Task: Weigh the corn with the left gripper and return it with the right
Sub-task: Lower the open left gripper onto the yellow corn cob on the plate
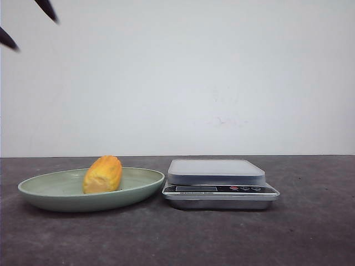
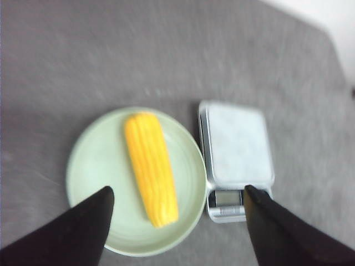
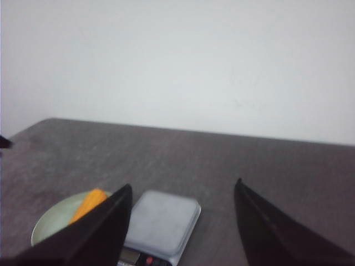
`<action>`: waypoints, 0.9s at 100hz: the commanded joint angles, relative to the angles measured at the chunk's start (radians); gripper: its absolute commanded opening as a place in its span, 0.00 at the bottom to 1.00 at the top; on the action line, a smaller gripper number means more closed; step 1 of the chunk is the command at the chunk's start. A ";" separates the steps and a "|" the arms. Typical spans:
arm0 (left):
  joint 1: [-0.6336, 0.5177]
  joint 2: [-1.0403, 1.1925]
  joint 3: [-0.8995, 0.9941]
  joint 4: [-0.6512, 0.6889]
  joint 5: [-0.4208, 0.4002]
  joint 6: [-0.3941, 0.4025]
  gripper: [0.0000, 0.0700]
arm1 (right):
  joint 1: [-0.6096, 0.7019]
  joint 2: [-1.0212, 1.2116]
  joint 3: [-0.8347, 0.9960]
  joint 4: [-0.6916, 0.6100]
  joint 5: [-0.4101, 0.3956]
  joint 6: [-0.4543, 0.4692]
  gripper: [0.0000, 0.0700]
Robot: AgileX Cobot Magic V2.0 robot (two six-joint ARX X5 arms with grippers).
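Note:
The corn, a yellow-orange cob, lies on a pale green plate left of a silver kitchen scale. Only the two black fingertips of my left gripper show in the front view, high above the plate at the top left. In the left wrist view the left gripper is open and empty, well above the corn, the plate and the scale. My right gripper is open and empty, high and back from the scale. It is out of the front view. The corn shows past its left finger.
The scale's top platform holds nothing, and its display and buttons face the front. The dark grey table runs back to a plain white wall. Plate and scale nearly touch.

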 commanded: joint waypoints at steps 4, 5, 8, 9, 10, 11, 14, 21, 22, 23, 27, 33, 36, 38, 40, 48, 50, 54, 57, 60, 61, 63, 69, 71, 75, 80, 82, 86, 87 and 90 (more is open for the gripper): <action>-0.059 0.100 0.011 0.023 -0.071 0.012 0.64 | 0.002 0.008 0.014 -0.030 -0.002 0.013 0.51; -0.064 0.111 0.011 0.026 -0.079 0.013 0.65 | 0.002 0.008 0.014 -0.034 -0.002 0.014 0.51; -0.078 0.143 0.011 0.035 -0.097 0.019 0.66 | 0.002 0.008 0.014 -0.045 -0.002 0.023 0.51; -0.082 0.153 0.011 0.039 -0.102 0.021 0.67 | 0.002 0.008 0.014 -0.048 -0.002 0.027 0.51; -0.086 0.163 0.011 0.042 -0.106 0.022 0.68 | 0.002 0.008 0.014 -0.052 -0.002 0.031 0.51; -0.090 0.174 0.011 0.045 -0.111 0.023 0.69 | 0.002 0.008 0.014 -0.056 -0.002 0.034 0.51; -0.100 0.208 0.011 0.059 -0.119 0.023 0.69 | 0.002 0.008 0.014 -0.066 -0.002 0.043 0.51; -0.119 0.284 0.012 0.094 -0.125 0.022 0.69 | 0.002 0.008 0.014 -0.091 -0.002 0.063 0.51; -0.122 0.295 0.012 0.098 -0.125 0.022 0.69 | 0.002 0.008 0.014 -0.093 -0.002 0.064 0.51; -0.124 0.305 0.012 0.102 -0.125 0.021 0.69 | 0.002 0.008 0.014 -0.097 -0.002 0.065 0.51; -0.130 0.348 0.013 0.120 -0.124 0.021 0.69 | 0.002 0.008 0.014 -0.106 -0.002 0.074 0.51; -0.141 0.406 0.013 0.140 -0.124 0.017 0.69 | 0.002 0.008 0.014 -0.114 -0.002 0.088 0.51; -0.146 0.433 0.014 0.149 -0.124 0.017 0.69 | 0.002 0.008 0.014 -0.115 -0.001 0.094 0.51; -0.150 0.449 0.014 0.153 -0.124 0.017 0.69 | 0.002 0.008 0.014 -0.115 0.000 0.099 0.51; -0.153 0.465 0.014 0.157 -0.124 0.017 0.69 | 0.002 0.008 0.014 -0.114 0.001 0.104 0.51; -0.164 0.523 0.014 0.179 -0.124 0.017 0.69 | 0.002 0.008 0.014 -0.114 0.000 0.113 0.51; -0.166 0.536 0.014 0.183 -0.124 0.017 0.69 | 0.002 0.008 0.014 -0.115 0.000 0.116 0.51; -0.173 0.559 0.014 0.192 -0.121 0.017 0.69 | 0.002 0.008 0.014 -0.117 0.000 0.125 0.51; -0.178 0.574 0.014 0.193 -0.121 0.017 0.69 | 0.002 0.008 0.014 -0.119 0.000 0.136 0.51; -0.182 0.587 0.014 0.193 -0.121 0.018 0.69 | 0.002 0.008 0.014 -0.122 0.000 0.145 0.51; -0.184 0.590 0.014 0.192 -0.121 0.018 0.69 | 0.002 0.008 0.014 -0.122 0.000 0.146 0.51; -0.187 0.598 0.014 0.191 -0.122 0.018 0.69 | 0.002 0.008 0.014 -0.126 0.000 0.154 0.51; -0.196 0.613 0.014 0.190 -0.122 0.021 0.67 | 0.002 0.008 0.014 -0.137 0.000 0.166 0.51; -0.199 0.616 0.014 0.190 -0.122 0.023 0.66 | 0.002 0.008 0.014 -0.140 0.000 0.168 0.51; -0.204 0.620 0.014 0.188 -0.126 0.026 0.61 | 0.002 0.008 0.014 -0.148 0.000 0.168 0.51; -0.206 0.620 0.014 0.187 -0.129 0.029 0.45 | 0.002 0.008 0.014 -0.159 0.000 0.168 0.51; -0.206 0.620 0.014 0.187 -0.128 0.031 0.35 | 0.002 0.008 0.014 -0.163 0.000 0.168 0.51; -0.208 0.619 0.014 0.185 -0.125 0.033 0.11 | 0.002 0.008 0.014 -0.172 0.000 0.168 0.51; -0.209 0.619 0.014 0.183 -0.123 0.033 0.04 | 0.002 0.008 0.014 -0.175 0.000 0.168 0.51; -0.208 0.619 0.014 0.178 -0.117 0.032 0.00 | 0.002 0.008 0.014 -0.185 0.000 0.168 0.51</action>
